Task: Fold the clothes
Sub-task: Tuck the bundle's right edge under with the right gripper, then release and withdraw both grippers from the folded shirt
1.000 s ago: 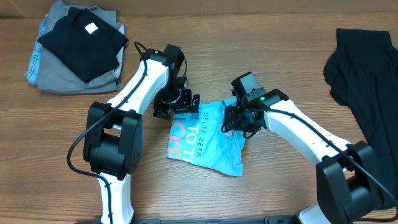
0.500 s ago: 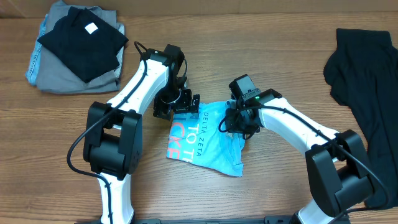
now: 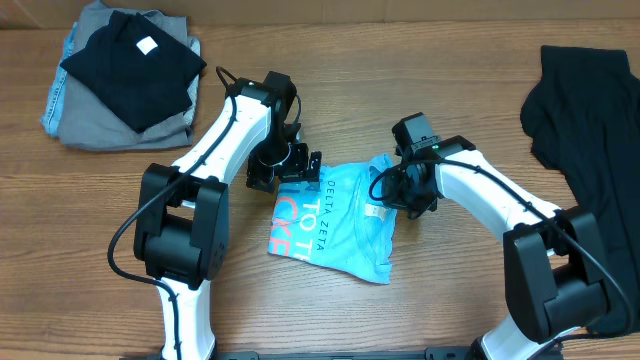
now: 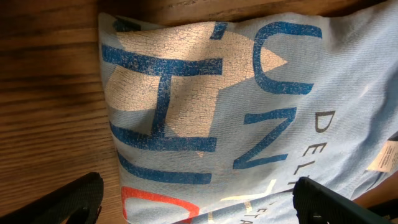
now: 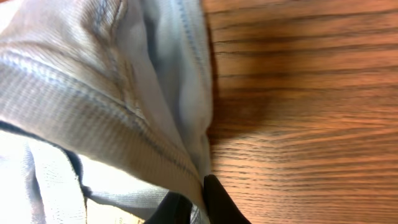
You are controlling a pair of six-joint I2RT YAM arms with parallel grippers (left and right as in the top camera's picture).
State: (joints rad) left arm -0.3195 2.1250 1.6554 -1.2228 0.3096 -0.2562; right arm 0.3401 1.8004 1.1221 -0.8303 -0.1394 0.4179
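- Right gripper (image 5: 191, 204) is pressed together on a ribbed, stitched edge of the light blue T-shirt (image 3: 335, 225), pinching a fold of cloth at the shirt's far right corner.
- Left gripper (image 3: 285, 172) hangs with its fingers spread wide over the shirt's far left corner, holding nothing; its wrist view looks down on the large blue lettering.
- The T-shirt lies near the middle of the table (image 3: 450, 300), partly folded into a rough four-sided packet with the lettered side up.
- A stack of folded clothes (image 3: 120, 75) sits at the far left corner of the table, and a dark garment (image 3: 590, 120) lies along the right edge, both well apart from the shirt.
- Handling, as a judgement: the shirt is light, soft cotton that is limp rather than stiff. It will sag and drag from any single pinch, and loose layers may slide apart.
- Best holds look to be seams, hems or corners, where the cloth is thicker, ideally two corners at once.
- Direction: the lines of lettering run from the near edge towards the far edge of the table, tilted slightly.
- The packet is close to square, so its long axis is hard to call; it seems to run near to far, with a small white tag (image 3: 376, 211) on its right side.
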